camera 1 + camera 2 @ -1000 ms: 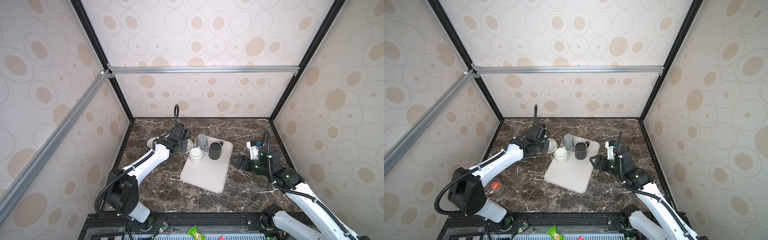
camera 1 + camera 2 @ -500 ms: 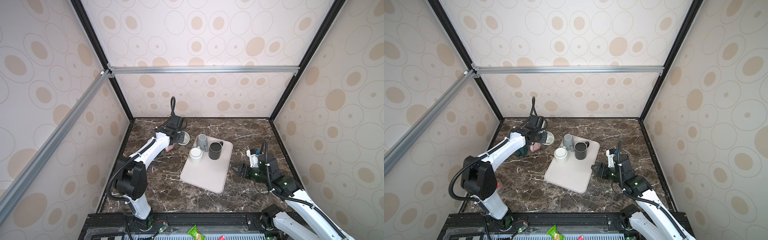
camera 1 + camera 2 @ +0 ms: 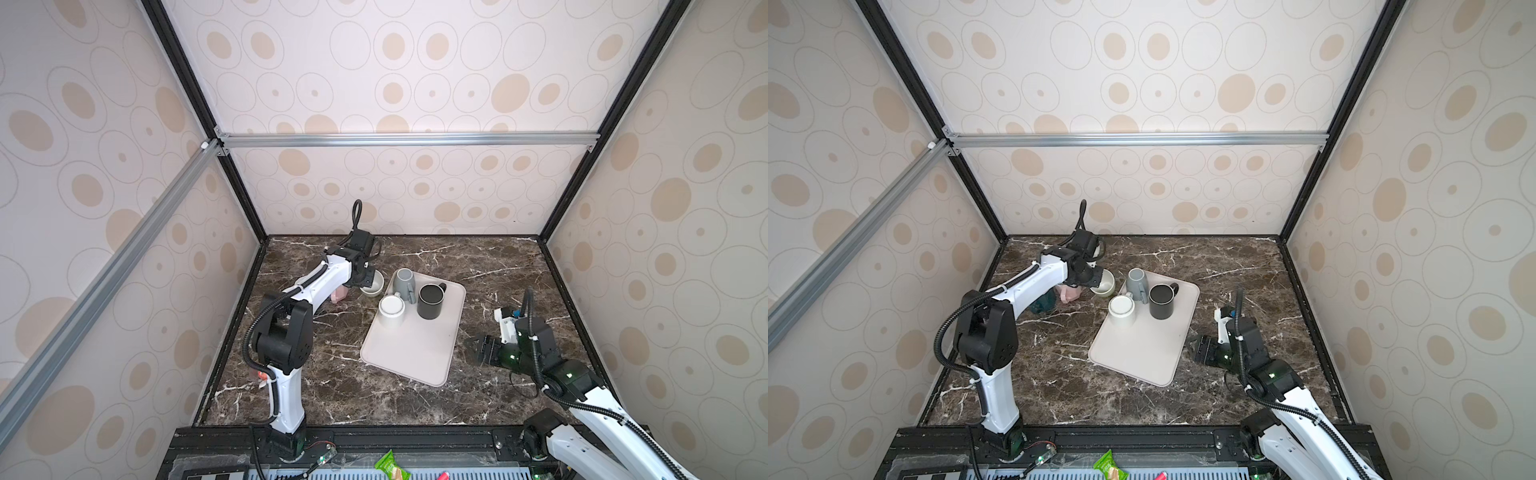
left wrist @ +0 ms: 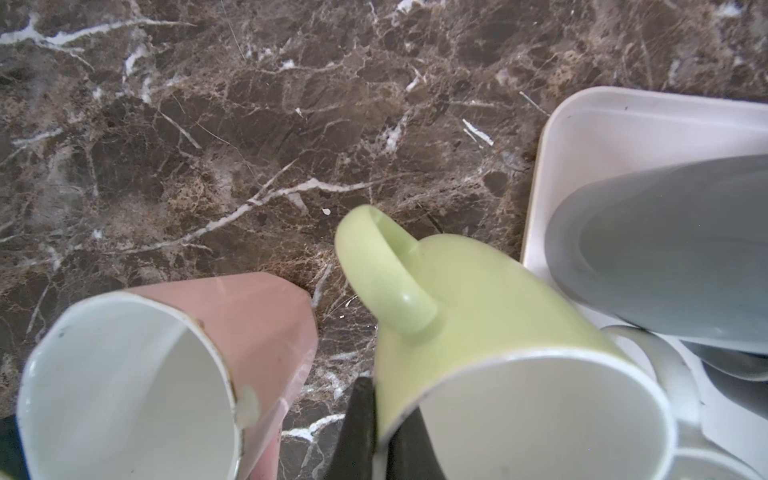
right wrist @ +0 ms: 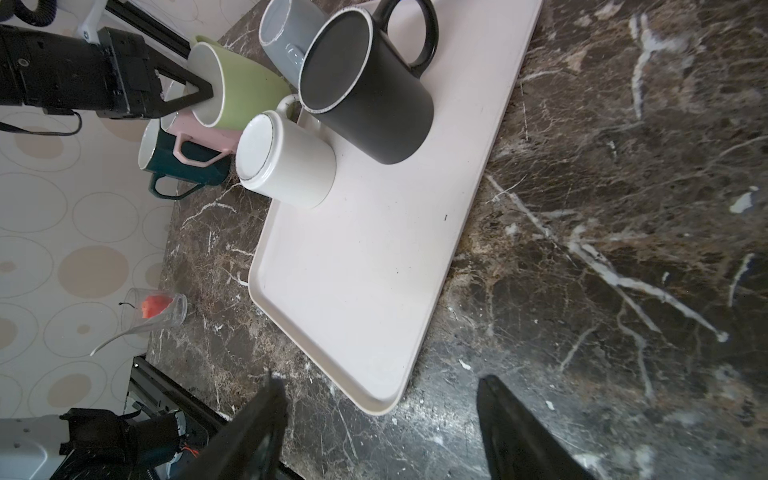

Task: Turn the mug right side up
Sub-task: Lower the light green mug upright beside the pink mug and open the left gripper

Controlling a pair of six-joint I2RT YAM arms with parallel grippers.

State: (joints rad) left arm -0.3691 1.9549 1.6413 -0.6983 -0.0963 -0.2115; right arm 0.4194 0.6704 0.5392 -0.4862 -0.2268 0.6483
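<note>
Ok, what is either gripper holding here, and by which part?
The left gripper pinches the green mug by its rim, one finger inside and one outside. The right gripper is open and holds nothing.

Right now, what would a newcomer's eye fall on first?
The left gripper pinches the rim of a tilted green mug, off the far left corner of the tray. At its far end stand a grey mug, a black mug and a bottom-up white mug. The right gripper, open, is beside its right edge.

3 mugs (image 3: 431,301) on tray (image 3: 409,353), far end.
</note>
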